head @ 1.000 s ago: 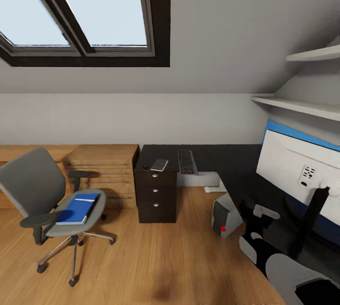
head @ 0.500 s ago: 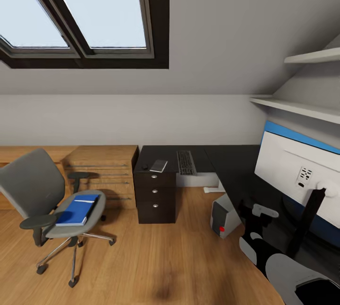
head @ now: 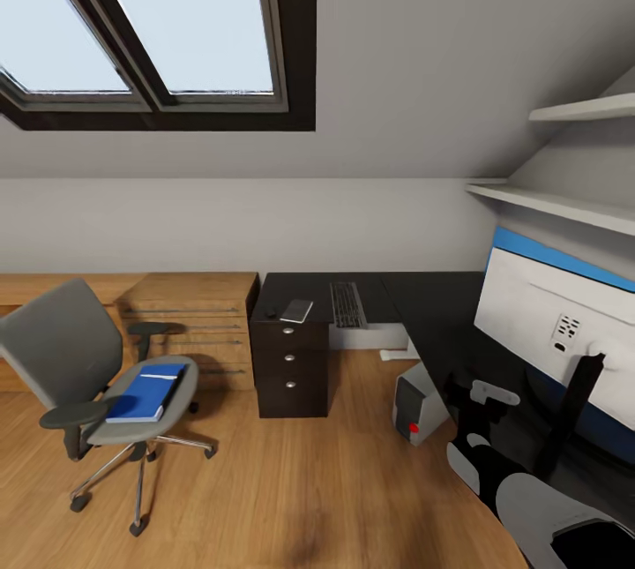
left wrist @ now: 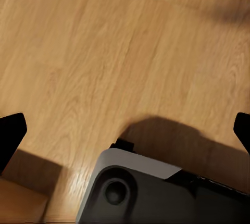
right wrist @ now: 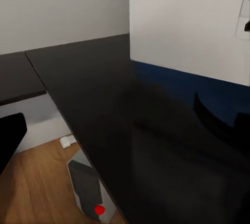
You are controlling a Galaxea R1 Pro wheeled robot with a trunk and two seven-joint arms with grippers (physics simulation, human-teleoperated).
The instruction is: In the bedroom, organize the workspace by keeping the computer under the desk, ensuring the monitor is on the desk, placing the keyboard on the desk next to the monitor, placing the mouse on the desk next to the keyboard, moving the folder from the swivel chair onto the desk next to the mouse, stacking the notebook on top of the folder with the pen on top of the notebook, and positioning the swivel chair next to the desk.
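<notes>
- The long L-shaped glossy black tabletop (head: 441, 304) on white legs wraps the corner at the right; its black three-drawer unit (head: 290, 368) has all its drawers closed, so we cannot tell what is in them.
- The wide monitor (head: 551, 322) stands on the tabletop's near wing, white back toward us.
- The grey upholstered swivel chair (head: 84, 375) sits well apart from the tabletop, out on the light wood plank floor (head: 291, 481). Its seat carries the flat bright blue folder (head: 144, 393), with a thin pale stick (probably the pen) lying across the folder's far end.
- The light grey box-shaped computer tower (head: 417, 406) stands on the floor, tucked at the tabletop's inner corner.
- The slim silver-grey keyboard (head: 347, 303) lies on the far wing, and the small grey notebook (head: 297, 310) just beside it.
- We judge we are approaching the workspace, nothing grasped. Next we should roll to the chair and reach for the folder.
- Left hand (left wrist: 125, 130): fingers spread apart over bare floor, empty. Right hand: one dark fingertip (right wrist: 10, 135) shows, so we cannot tell.
</notes>
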